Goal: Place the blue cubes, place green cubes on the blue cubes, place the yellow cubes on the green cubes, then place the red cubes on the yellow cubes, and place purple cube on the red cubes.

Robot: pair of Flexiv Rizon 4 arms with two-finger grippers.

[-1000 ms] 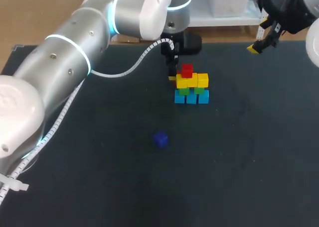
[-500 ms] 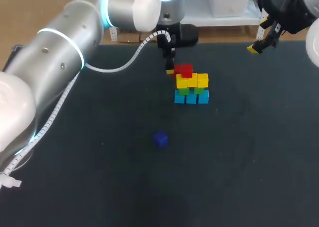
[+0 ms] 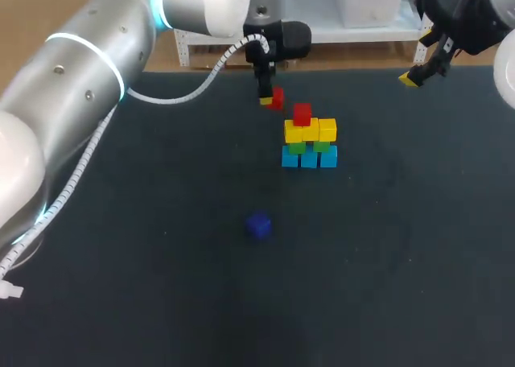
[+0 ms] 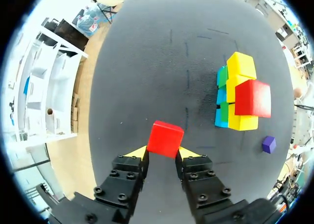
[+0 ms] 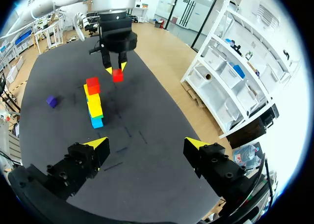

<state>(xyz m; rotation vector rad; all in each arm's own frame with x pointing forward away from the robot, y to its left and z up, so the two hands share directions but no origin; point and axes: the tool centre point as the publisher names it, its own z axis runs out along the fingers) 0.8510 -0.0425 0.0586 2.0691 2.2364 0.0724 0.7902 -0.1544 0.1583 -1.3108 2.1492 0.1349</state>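
Black matte table lies open around the blocky stack; the purple cube sits well apart, nearer me. Left wrist: my left gripper pinches a smooth red cube near the stack, not touching. Right wrist: my right gripper gapes wide, empty, by the table's edge.

The head camera looks down on the desk from above and behind the arms, taking in most of it. The left wrist camera peers along the left pincer, close over the desk. The right wrist camera sits higher and well back. All three share the cube stack.
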